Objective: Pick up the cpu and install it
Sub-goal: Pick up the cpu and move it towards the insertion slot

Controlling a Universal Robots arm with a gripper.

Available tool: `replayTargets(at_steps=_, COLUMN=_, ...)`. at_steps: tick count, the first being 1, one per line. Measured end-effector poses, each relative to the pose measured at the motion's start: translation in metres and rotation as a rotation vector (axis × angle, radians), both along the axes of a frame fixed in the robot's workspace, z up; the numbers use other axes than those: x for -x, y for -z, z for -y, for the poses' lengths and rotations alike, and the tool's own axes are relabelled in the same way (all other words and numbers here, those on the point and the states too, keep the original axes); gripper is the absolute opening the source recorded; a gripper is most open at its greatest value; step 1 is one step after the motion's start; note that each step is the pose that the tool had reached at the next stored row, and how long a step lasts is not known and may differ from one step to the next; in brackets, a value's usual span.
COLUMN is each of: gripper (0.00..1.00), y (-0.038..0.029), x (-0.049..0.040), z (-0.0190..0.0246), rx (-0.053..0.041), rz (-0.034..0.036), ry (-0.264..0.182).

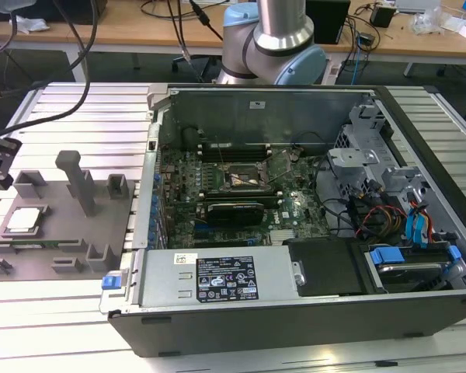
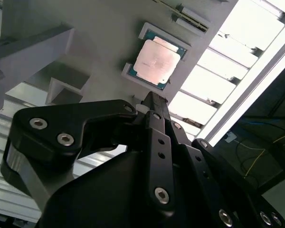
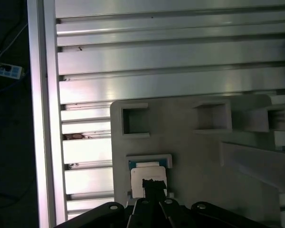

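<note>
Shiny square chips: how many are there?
1: the cpu lies on the gray tray, at the exterior view's left, outside the computer case. Others could hide inside it.

Gripper (image 2: 154,99) with jaws pressed together, tip up in the air, clear of the cpu (image 2: 154,61), which is lying flat in the grey holder (image 2: 104,28).

A: Soft, even room light in the exterior view, though the inside of the computer case (image 1: 241,116) sits dim.

B: The table slats (image 2: 213,80) blow out white in the second wrist view (harsh glare), leaving the gripper (image 2: 153,97) almost a black silhouette.

A: The first wrist view is greyer, with a gentler sheen.
</note>
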State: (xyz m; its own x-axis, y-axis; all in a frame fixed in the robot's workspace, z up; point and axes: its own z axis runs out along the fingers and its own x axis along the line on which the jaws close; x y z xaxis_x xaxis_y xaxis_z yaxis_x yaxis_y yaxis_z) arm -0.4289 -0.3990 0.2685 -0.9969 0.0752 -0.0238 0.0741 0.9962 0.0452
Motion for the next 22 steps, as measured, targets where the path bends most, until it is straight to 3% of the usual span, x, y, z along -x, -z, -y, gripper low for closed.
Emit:
replayTargets(at_steps=7, gripper=0.11, y=0.0078, x=0.0029, z=-0.0001, rx=0.0000, rz=0.0001, ry=0.000)
replayTargets(at_steps=10, gripper=0.11, y=0.0147, x=0.0037, z=0.0003, rx=0.0000, rz=0.0000, ry=0.000)
replayTargets(at_steps=15, gripper=0.11, y=0.0244, x=0.0037, z=0.0061, rx=-0.0001, rz=-0.0001, ry=0.000)
replayTargets(at_steps=19, gripper=0.11, y=0.0391, x=0.0034, z=0.0135, rx=0.0000, rz=-0.0010, ry=0.000)
replayTargets(at_steps=22, gripper=0.11, y=0.0443, x=0.0017, z=0.0139, rx=-0.0001, rz=-0.0013, ry=0.000)
